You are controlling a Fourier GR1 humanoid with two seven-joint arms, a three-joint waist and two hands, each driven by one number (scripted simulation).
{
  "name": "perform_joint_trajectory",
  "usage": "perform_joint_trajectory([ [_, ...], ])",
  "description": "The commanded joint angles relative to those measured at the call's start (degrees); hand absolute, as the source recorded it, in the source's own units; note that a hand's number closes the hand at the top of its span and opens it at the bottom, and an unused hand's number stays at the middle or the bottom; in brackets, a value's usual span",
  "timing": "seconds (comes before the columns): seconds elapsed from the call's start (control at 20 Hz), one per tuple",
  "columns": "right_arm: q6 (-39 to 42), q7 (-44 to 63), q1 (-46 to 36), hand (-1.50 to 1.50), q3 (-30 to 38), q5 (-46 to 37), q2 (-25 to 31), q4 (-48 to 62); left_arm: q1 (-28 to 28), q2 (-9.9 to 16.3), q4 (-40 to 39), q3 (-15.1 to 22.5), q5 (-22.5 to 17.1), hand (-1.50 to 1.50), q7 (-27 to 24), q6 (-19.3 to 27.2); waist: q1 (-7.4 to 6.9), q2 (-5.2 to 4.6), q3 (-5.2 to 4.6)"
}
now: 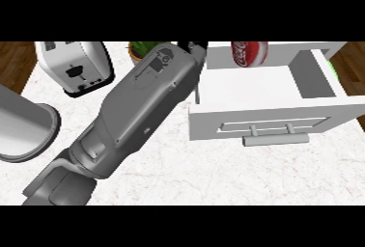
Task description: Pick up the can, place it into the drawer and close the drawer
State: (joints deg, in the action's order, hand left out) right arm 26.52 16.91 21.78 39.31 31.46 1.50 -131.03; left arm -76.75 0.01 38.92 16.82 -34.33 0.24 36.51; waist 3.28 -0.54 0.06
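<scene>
A red can (249, 52) with white lettering sits at the far end of the open white drawer (249, 87). The drawer's front panel with its bar handle (275, 139) faces me. My left forearm (135, 111) stretches from the lower left up to the drawer's far left corner. Only a small black part of my left hand (192, 47) shows past the wrist, just left of the can. The top edge of my view cuts off the rest of the hand, and I cannot tell whether it touches the can. My right hand does not show.
A white toaster (77, 66) stands at the back left. A grey round pot (21, 128) sits at the left edge. Something green (145, 48) peeks out behind the forearm. Pale marble counter (214, 173) lies in front of the drawer.
</scene>
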Motion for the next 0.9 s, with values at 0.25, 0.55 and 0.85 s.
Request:
perform_joint_trajectory([
  [0.25,1.47,-1.51,-2.68,-1.50,0.43,0.05,1.11,4.84,-3.09,-0.01,-5.68,7.13,-8.51,1.50,-3.05,1.70,0.60,-0.15,0.07],
  [0.55,0.44,0.54,-1.27,-1.50,0.02,0.05,-0.10,0.67,-4.43,-0.01,-9.91,11.11,-11.49,1.50,-3.98,3.89,1.18,-0.21,0.06],
  [0.85,-0.50,1.35,-2.83,-1.50,-1.17,-0.55,-0.14,0.05,-4.06,-0.01,-13.63,14.18,-14.50,-1.50,-5.13,4.56,2.30,-0.71,0.09],
])
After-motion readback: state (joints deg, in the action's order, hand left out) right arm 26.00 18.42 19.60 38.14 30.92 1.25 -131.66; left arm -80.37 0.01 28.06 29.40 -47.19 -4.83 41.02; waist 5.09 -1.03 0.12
